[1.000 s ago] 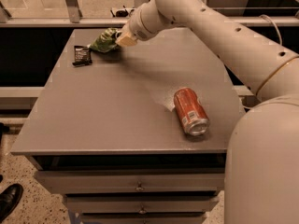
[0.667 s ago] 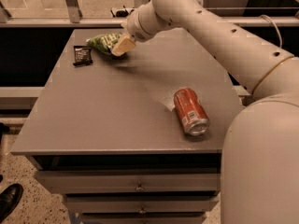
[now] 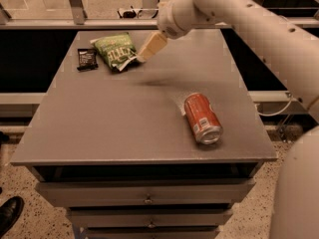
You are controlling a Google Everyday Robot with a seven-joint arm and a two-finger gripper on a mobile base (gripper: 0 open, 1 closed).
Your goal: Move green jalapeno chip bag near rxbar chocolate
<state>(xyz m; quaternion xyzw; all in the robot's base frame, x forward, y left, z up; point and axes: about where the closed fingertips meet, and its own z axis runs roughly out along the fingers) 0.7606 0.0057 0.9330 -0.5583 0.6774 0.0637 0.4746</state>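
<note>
The rxbar chocolate (image 3: 87,58) lies flat near the far left corner of the grey tabletop (image 3: 109,118), a small black wrapper with faint white print, and everything else is placed from it. The green jalapeno chip bag (image 3: 114,49) rests on the tabletop just beside the rxbar chocolate, on its right as the camera sees it. The bag is crinkled, its white lettering faces up and its pale torn-looking edge points away from the bar. Whether bag and bar touch or are parted by a thin gap cannot be told. The end effector (image 3: 143,55) is on the far side of the bag from the rxbar chocolate, angled down with its pale tip held above the tabletop, by the bag's torn edge. Whether it is clenched on that edge or has released it cannot be told. The white arm (image 3: 239,14) runs up and to the right from there, farther still from the rxbar chocolate. An orange-red soda can (image 3: 202,118) lies on its side well apart from the rxbar chocolate, toward the near right part of the tabletop, its silver end facing the camera. Below the tabletop are drawer fronts (image 3: 147,195), and a dark shoe (image 3: 9,215) shows on the floor under the bar's side.
</note>
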